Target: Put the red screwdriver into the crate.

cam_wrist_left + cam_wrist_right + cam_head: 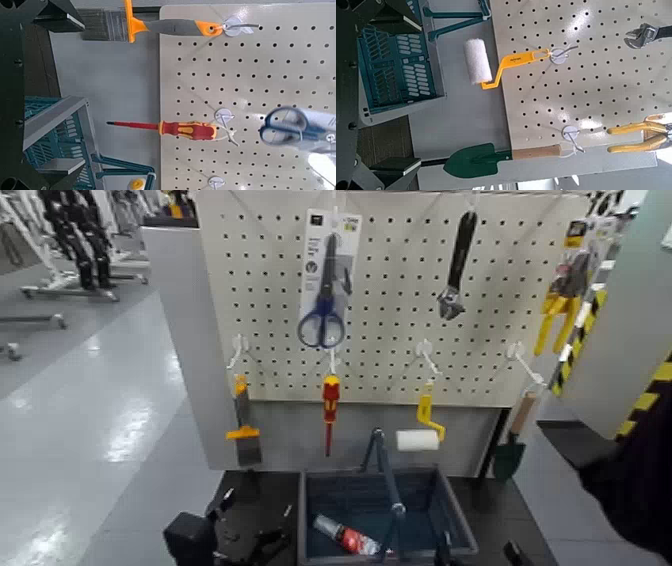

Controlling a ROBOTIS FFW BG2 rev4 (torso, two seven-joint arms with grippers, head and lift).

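Two rows of white hooks stud the cream pegboard (400, 300) before us, which stands on a glossy grey floor (90, 420). The red screwdriver (330, 412) hangs from a lower hook, shaft down, above the slatted blue-grey crate (385, 515) on the dark table (260, 490). A red-and-white tube (345, 536) lies inside the crate. Our left gripper (245, 540) sits low beside the crate, and it is wide open; the right gripper is out of sight. The head view and the right wrist view show the green trowel's (483, 162) rounded blade; the left wrist view shows the orange-handled scraper (147, 27).
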